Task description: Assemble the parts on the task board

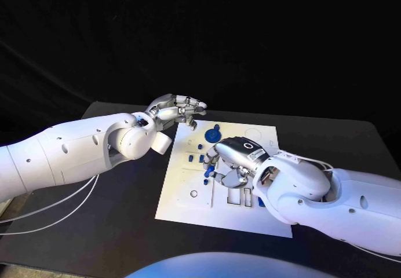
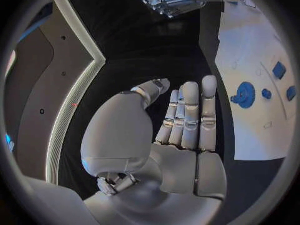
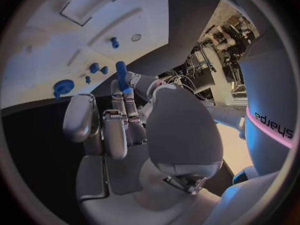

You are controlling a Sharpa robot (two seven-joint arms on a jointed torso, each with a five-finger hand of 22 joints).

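Note:
The white task board [image 1: 185,200] lies in the middle of the black table. A round blue part [image 1: 214,134] stands near its far edge, and small blue parts [image 1: 196,157] sit below it. My right hand [image 1: 225,175] hovers over the board's middle and pinches a slim blue peg [image 3: 122,76] between its fingertips [image 3: 129,83], with the board [image 3: 75,40] beyond it. My left hand [image 1: 178,110] is raised by the board's far left corner. Its fingers [image 2: 190,112] are straight, side by side, and hold nothing. The round blue part [image 2: 245,93] lies just past them.
Rectangular slots [image 1: 239,197] are cut in the board's near half, beside my right forearm [image 1: 334,200]. White cables [image 1: 50,211] trail from my left arm over the dark table [image 1: 109,237]. Bare tabletop surrounds the board on the left and front.

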